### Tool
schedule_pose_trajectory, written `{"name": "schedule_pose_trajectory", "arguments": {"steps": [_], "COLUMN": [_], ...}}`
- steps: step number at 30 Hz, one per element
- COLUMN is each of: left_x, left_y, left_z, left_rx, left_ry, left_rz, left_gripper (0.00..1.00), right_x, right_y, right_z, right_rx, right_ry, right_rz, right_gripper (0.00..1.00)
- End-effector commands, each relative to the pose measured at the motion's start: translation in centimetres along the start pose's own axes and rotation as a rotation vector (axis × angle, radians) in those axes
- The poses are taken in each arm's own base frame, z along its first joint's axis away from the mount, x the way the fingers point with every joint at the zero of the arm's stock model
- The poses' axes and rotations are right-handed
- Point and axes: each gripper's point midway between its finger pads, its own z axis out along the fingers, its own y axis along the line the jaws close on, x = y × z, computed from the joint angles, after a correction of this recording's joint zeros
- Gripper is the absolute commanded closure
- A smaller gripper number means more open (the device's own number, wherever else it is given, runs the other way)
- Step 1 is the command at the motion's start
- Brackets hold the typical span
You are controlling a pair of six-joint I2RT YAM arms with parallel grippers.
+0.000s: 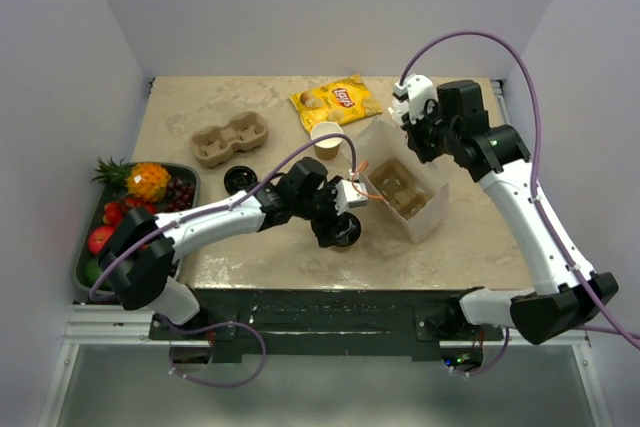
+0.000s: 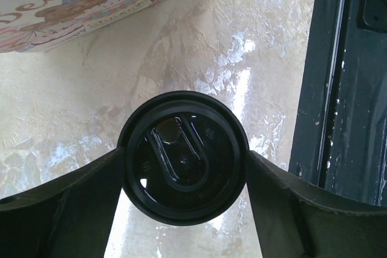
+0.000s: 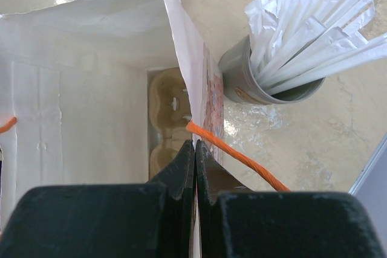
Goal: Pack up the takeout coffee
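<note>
The takeout coffee is a tan paper cup with a black lid (image 2: 181, 176), standing near the table's front edge (image 1: 347, 231). My left gripper (image 2: 184, 156) is shut on it, one finger on each side just under the lid. A white paper bag (image 1: 425, 209) stands open to its right, with a pulp carrier (image 1: 400, 190) inside. My right gripper (image 3: 195, 146) is shut on the bag's rim (image 3: 187, 77) beside its orange handle (image 3: 242, 160), and also shows in the top view (image 1: 412, 135). A second, open tan cup (image 1: 327, 139) and a loose black lid (image 1: 240, 179) sit further back.
A grey cup of wrapped straws (image 3: 266, 83) stands just behind the bag. An empty pulp carrier (image 1: 232, 140) lies at the back left, a yellow chips bag (image 1: 335, 102) at the back, and a fruit tray (image 1: 88, 265) at the left edge. The dark front rail (image 2: 351, 77) is close to the cup.
</note>
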Motion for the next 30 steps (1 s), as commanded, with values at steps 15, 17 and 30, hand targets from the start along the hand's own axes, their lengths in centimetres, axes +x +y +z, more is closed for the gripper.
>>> {"name": "schedule_pose_trajectory", "arguments": {"steps": [15, 17, 30], "left_x": [0.4, 0.6, 1.9], "left_y": [1.5, 1.9, 2.5], "left_z": [0.6, 0.5, 0.9], "left_rx": [-0.112, -0.144, -0.199], "left_ry": [0.061, 0.067, 0.11], "left_rz": [0.049, 0.051, 0.088], "left_gripper": [0.24, 0.24, 0.19], "right_x": [-1.0, -1.0, -1.1], "right_y": [-0.5, -0.5, -0.4], "right_z": [-0.3, -0.3, -0.3], "right_rx": [0.025, 0.025, 0.022], "right_ry": [-0.055, -0.055, -0.057], "right_rz": [0.0, 0.002, 0.006], "right_gripper": [1.0, 1.0, 1.0]}}
